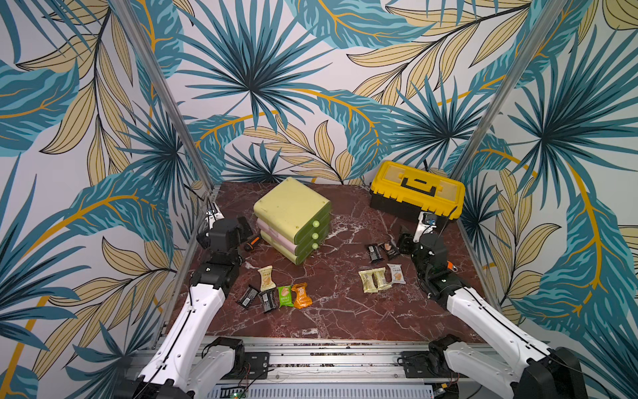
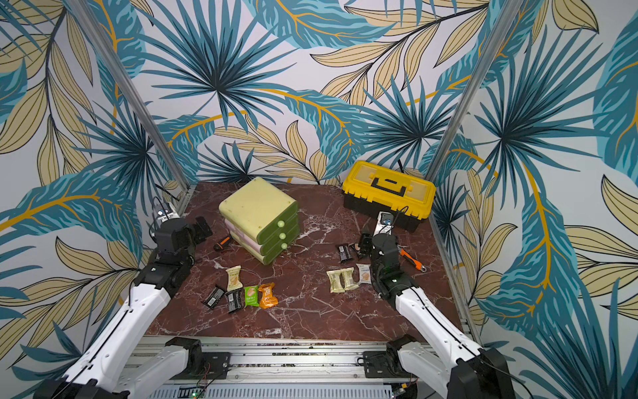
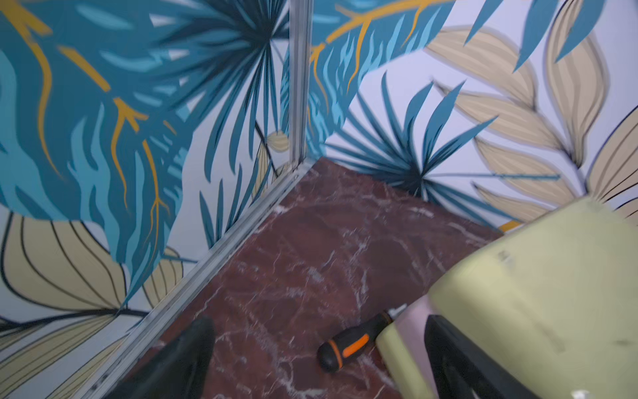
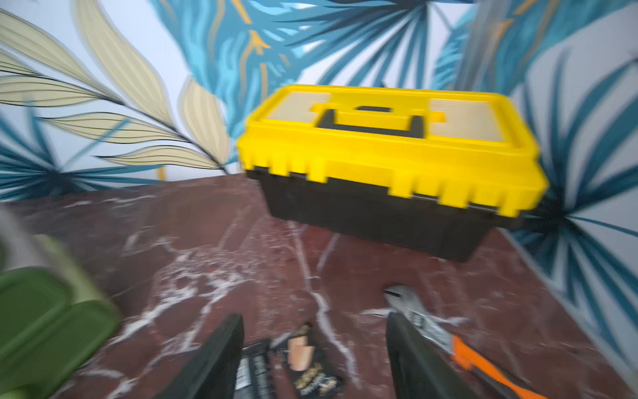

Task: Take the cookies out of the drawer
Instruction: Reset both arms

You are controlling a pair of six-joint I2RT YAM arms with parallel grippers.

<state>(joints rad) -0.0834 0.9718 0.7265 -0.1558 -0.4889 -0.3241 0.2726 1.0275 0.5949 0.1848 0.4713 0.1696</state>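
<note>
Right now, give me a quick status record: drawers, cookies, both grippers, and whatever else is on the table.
drawer unit: three drawers, all shut
cookies: ten packets out on the table, five toward each side
left gripper: open, empty, beside the drawer unit
right gripper: open, empty, above two black packets
screwdriver: on the table at the drawer unit's base
wrench: lying beside the right gripper
toolbox: lid shut, far corner

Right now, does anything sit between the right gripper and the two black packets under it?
Nothing visible does. The right gripper hangs open over the two black packets; the orange-handled wrench lies beside one finger, not between.
</note>
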